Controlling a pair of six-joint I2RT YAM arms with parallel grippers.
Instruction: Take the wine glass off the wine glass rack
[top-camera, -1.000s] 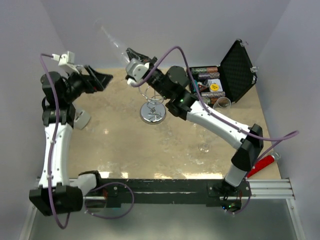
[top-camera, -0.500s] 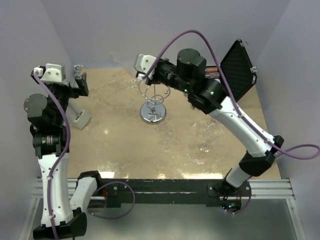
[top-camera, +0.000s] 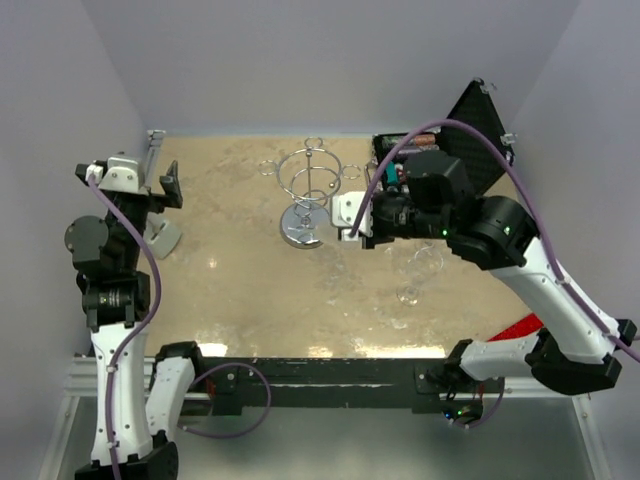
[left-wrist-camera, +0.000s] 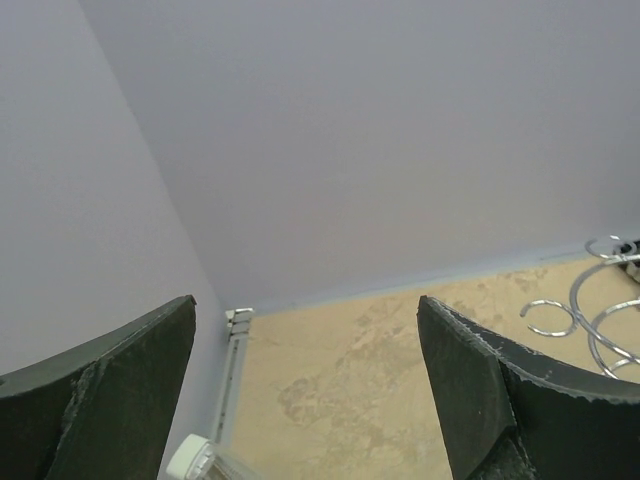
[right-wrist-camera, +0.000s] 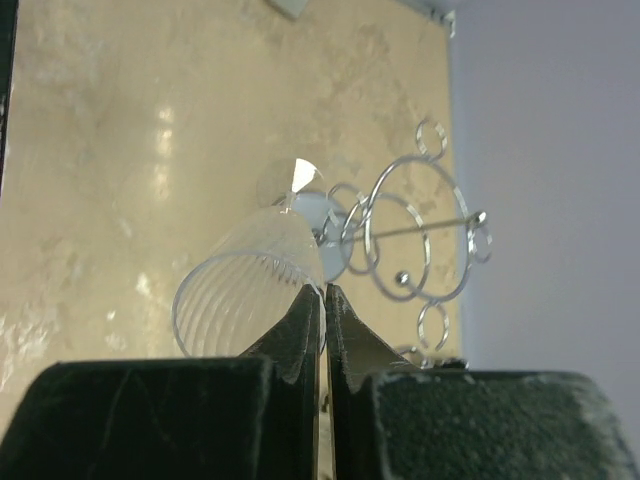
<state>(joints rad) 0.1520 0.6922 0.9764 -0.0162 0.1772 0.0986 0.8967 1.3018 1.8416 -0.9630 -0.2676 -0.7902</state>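
Seen from above: chrome wine glass rack (top-camera: 308, 190) upright at the middle rear of the beige worktop (top-camera: 240, 290), round mirror base down, wire loops ringing the top. From the right side, right arm (top-camera: 500, 240) reaching in, wrist just beside the rack's base. At the left edge, left gripper (top-camera: 163, 190) raised, well apart from the rack. Open black case (top-camera: 475, 135) at the rear right corner. Near the right arm, a second clear glass (top-camera: 418, 268) standing on the worktop. At the left, a grey object (top-camera: 165, 238); at the near right edge, a red object (top-camera: 522, 330).

Seen from the left wrist: two dark fingers (left-wrist-camera: 110, 390) spread wide with nothing between them. Beyond them, lilac wall (left-wrist-camera: 380, 130) and worktop. A few rack loops at the right edge.

Seen from the right wrist: right gripper (right-wrist-camera: 322, 298) closed tight on the rim of the wine glass (right-wrist-camera: 235, 290), the thin wall pinched between the fingertips. Ribbed clear bowl tilted, mouth toward the camera, foot pointing away toward the rack. Glass just beside the rack's loops; touching them or not, impossible to tell.
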